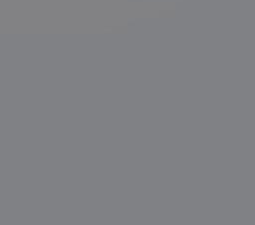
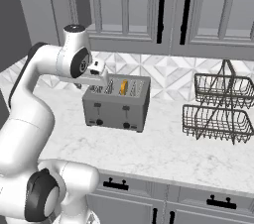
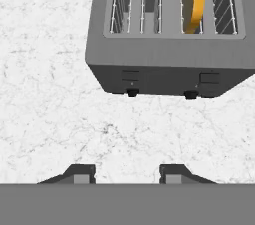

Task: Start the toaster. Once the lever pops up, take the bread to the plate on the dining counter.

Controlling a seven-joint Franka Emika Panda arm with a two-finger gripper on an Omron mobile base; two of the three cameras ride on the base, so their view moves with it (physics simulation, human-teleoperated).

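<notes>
Bread (image 3: pixel 195 3) in toaster (image 3: pixel 169 64), beyond gripper (image 3: pixel 127 174)

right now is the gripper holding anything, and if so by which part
Nothing is held. The two-finger gripper hovers over bare white marble counter with empty space between its tips, short of the grey metal toaster, where the orange-tan bread slice sits in a slot.

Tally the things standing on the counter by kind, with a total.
Toaster: 1
Bread slice in the toaster: 1
Tiered wire basket rack: 1
Total: 3
</notes>
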